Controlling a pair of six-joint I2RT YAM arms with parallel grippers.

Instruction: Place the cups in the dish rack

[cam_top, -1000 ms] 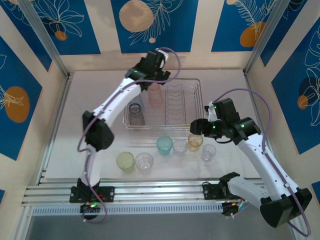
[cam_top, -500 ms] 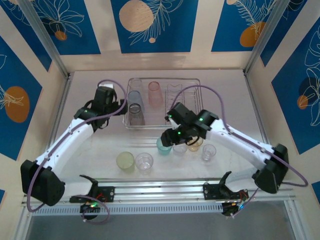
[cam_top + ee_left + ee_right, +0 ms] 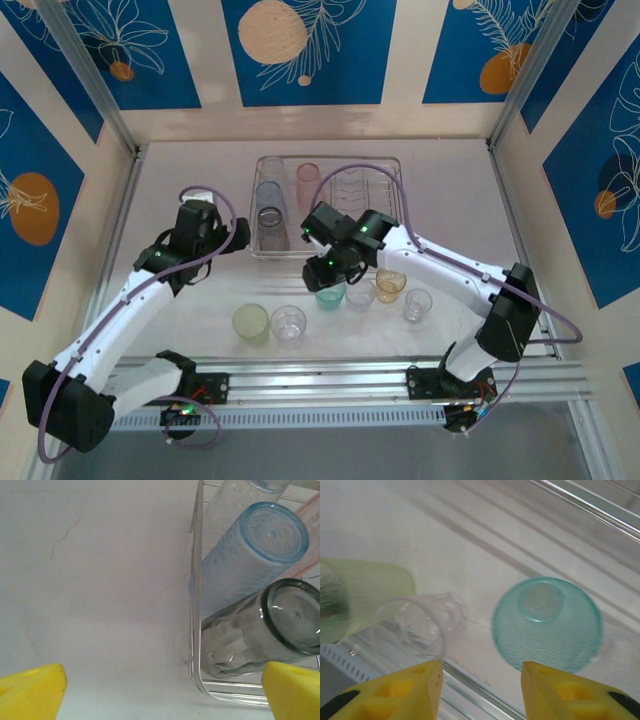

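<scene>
Cups [image 3: 288, 323]: six on table [image 3: 460, 180], four in rack [image 3: 370, 158] (left wrist view bares blue cup's [image 3: 272, 532] base); left gripper [image 3: 162, 692] and right gripper [image 3: 480, 690] gape, empty.

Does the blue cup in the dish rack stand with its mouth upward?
No, the blue cup shows its closed base on top, so it stands mouth down in the dish rack.

Pale table [image 3: 455, 195] bearing dish rack [image 3: 372, 202], loose cups [image 3: 288, 322]

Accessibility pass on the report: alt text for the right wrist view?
The right gripper, open and empty, hovers by an upright teal cup seen from above. A clear cup and a yellow-green cup stand left of it in frame.
</scene>
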